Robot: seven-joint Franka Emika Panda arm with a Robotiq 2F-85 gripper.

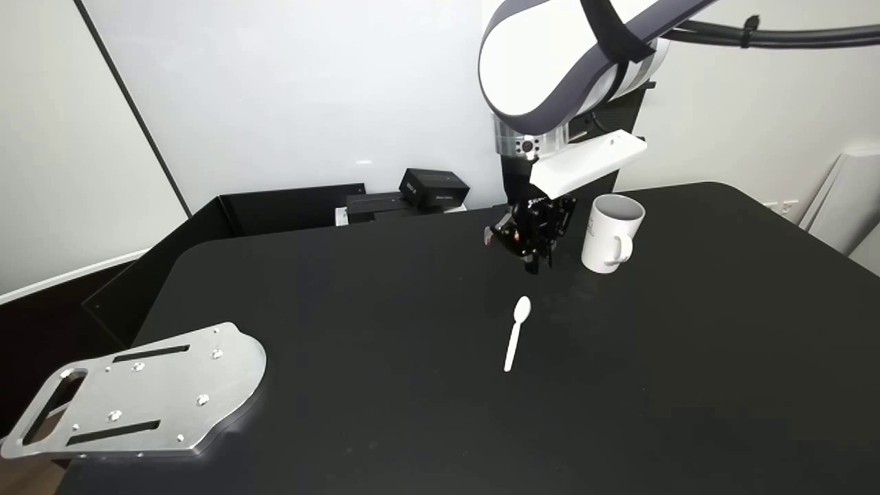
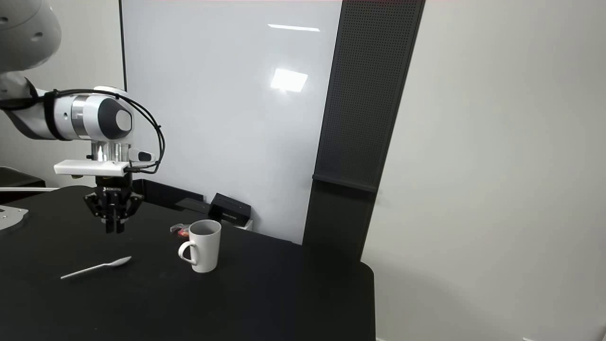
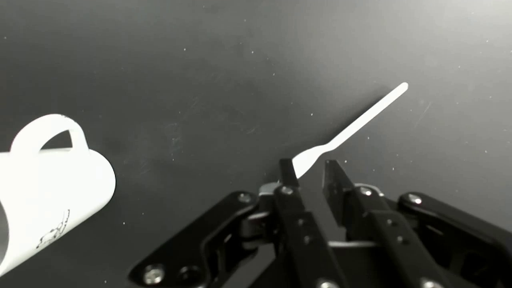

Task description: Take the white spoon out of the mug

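Note:
The white spoon lies flat on the black table, apart from the mug; it also shows in an exterior view and in the wrist view. The white mug stands upright with nothing sticking out of its mouth; it shows in an exterior view and at the left of the wrist view. My gripper is above the table, near the spoon's bowl end. In the wrist view its fingers are partly open with an empty gap, and the left finger hides the bowl's tip.
A small red-and-grey object lies behind the mug. A silver metal plate lies at the table's far side from the mug. Black boxes stand behind the table's back edge, near the whiteboard wall.

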